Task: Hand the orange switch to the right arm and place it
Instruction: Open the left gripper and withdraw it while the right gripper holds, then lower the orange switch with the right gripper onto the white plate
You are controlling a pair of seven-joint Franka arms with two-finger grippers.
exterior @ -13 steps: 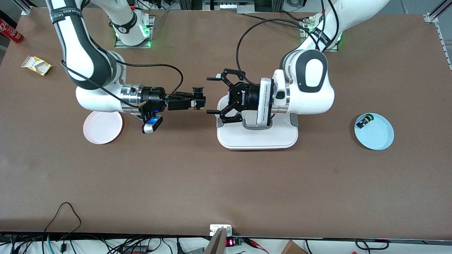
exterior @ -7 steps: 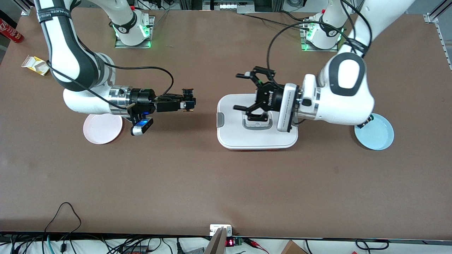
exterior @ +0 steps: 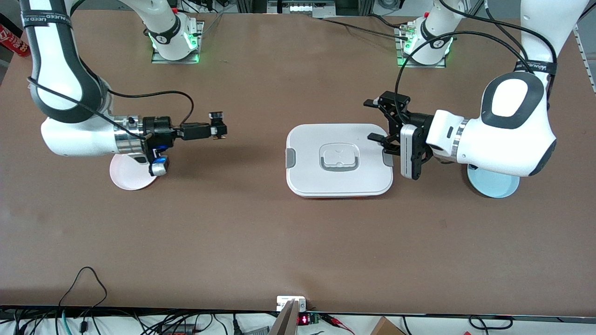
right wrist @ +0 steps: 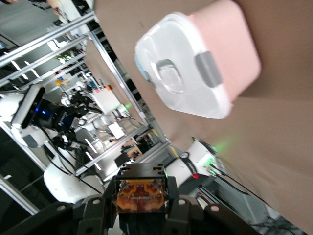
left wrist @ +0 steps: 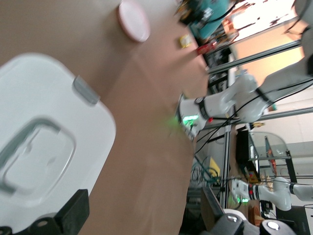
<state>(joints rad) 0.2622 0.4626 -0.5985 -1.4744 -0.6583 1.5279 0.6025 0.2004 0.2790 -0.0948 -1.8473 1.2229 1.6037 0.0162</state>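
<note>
Up in the air between the right gripper's [exterior: 219,130] slim black fingers sits the orange switch [exterior: 217,123], pinched tight over bare brown table [exterior: 260,242] w/ the pink plate [exterior: 130,179] near, toward the right arm's end. Right wrist view shows its tan-orange body [right wrist: 142,195] squarely clamped, fingers pressed on both flanks, no tilt I can make out. Judging by looks: tiny, light, rigid plastic, smooth sides so prob a bit slippery, and boxy, so it should sit stably once set down. Best hold is just what's on now, across the body's mid, not the cap end; small part means little margin if grip slackens. Handoff looks done, placing not yet; pink plate seems the likely target, though that's a guess. Outward now: white lidded container [exterior: 339,160] mid-table, grey handle on top, untouched. Left gripper [exterior: 381,122], the black linkage type, hovers over the container's edge toward the left arm's end, fingers spread wide, nothing in them, arm moving. Blue plate [exterior: 493,188] is mostly hidden under that left arm, contents can't be seen. Yellow packet [left wrist: 185,41] and red can [exterior: 14,42] lie at the right arm's end, well apart.
</note>
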